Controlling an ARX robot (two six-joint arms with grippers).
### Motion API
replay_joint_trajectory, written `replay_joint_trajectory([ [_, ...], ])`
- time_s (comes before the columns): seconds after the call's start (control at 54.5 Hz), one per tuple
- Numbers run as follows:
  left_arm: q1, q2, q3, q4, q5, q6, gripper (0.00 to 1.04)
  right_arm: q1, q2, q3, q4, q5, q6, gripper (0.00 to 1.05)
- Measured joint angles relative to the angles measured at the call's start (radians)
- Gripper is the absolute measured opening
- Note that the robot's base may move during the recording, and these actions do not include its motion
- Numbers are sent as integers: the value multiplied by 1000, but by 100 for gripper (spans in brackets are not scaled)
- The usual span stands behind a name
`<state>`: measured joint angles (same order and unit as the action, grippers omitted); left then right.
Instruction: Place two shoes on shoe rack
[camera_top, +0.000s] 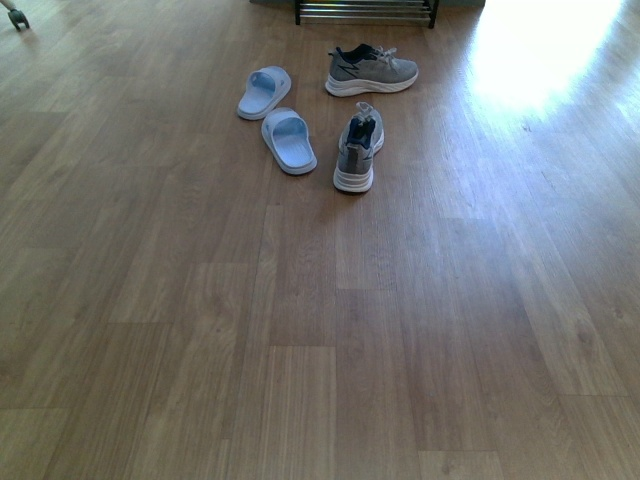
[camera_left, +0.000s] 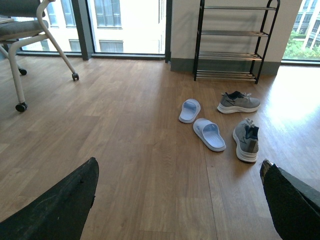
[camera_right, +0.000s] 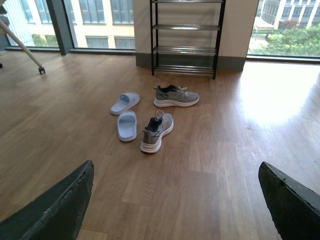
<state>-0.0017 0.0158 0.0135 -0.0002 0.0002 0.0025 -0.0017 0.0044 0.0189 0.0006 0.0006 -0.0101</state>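
I judge task at start, 0/2 done. On floor (camera_top: 300, 350), short of rack (camera_right: 185, 50): near shoe (camera_top: 356, 150), far shoe (camera_top: 371, 70). L gripper (camera_left: 178, 165), R gripper (camera_right: 176, 166) spread wide, empty. Both placements left.

You're looking at what seems an office-like room: a wood-plank floor (camera_top: 300, 350) is running up to tall windows (camera_left: 125, 25) facing other buildings, a castor chair (camera_left: 22, 27) is standing nearby, and a shoe rack (camera_right: 185, 50) is standing against the wall (camera_right: 240, 30).
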Motion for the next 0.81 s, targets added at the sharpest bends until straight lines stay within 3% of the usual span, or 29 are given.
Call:
replay_joint_trajectory([
  [0.807, 0, 0, 0, 0, 0, 0, 95, 0, 0, 0, 0, 0, 0, 95],
])
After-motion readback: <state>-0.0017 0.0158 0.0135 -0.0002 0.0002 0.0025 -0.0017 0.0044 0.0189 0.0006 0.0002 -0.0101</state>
